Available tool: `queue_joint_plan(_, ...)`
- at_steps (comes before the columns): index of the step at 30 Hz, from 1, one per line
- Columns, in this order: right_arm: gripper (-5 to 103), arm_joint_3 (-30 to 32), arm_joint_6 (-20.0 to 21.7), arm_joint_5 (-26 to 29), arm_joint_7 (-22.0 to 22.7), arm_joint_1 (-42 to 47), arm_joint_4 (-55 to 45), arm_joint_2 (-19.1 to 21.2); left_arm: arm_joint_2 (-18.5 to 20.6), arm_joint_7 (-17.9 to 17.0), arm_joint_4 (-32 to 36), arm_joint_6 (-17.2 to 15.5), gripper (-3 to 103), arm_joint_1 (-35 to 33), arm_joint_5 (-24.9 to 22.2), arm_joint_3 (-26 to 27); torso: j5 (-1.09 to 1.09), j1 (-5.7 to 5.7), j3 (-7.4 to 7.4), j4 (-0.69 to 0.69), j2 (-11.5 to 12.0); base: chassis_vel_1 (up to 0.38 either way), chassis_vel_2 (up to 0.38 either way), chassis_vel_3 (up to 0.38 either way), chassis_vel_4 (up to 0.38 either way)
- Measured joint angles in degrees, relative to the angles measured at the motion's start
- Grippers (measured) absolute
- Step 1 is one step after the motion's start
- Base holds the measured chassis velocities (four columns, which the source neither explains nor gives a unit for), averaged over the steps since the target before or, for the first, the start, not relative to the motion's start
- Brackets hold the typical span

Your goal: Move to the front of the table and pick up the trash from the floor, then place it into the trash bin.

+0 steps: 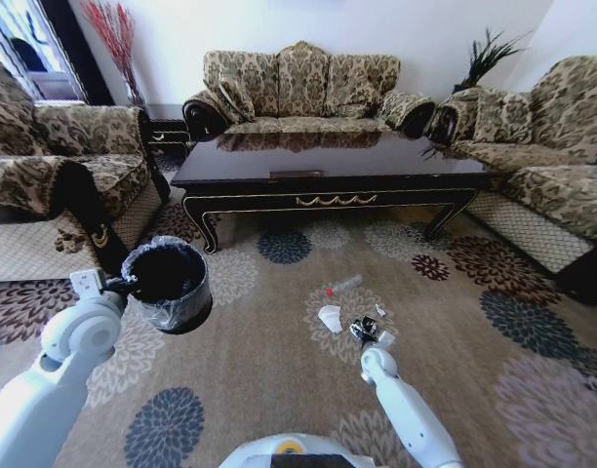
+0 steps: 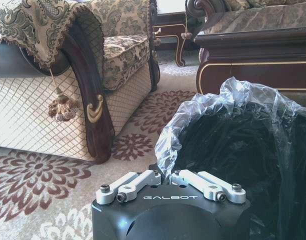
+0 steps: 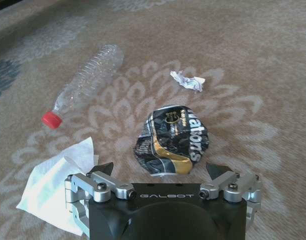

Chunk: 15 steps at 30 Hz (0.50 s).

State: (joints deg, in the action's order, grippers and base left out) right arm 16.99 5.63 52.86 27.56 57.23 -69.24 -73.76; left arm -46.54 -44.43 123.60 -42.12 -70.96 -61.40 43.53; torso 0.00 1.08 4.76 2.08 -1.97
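the table (image 1: 328, 175) spans the upper middle of the head view, with patterned floor (image 1: 250, 370) below it. you hold the trash bin (image 1: 169, 285) at centre left, raised off the carpet, the left gripper (image 2: 170, 176) pinching its bag-lined rim with jaws pressed together. right of centre, the right gripper (image 3: 163, 167) hovers with jaws spread wide over the dark crumpled wrapper (image 3: 173, 138), which lies between the fingertips. descend straight, so both fingertips straddle the wrapper before closing. keep clear of the white tissue (image 3: 53, 185) at lower left, the clear bottle (image 3: 85, 82) with its red cap at upper left, and the small paper scrap (image 3: 188, 80) above.
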Motion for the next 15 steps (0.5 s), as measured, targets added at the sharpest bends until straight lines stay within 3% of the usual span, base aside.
queue_joint_plan(15,100,0.53,-1.05,-0.82,-2.15,-3.99,5.89,0.64,0.4,-0.17,0.38,0.0,4,-0.33,-0.13,-0.01,0.0,0.0,0.0,0.0,0.0,0.0,0.0,0.0,0.0)
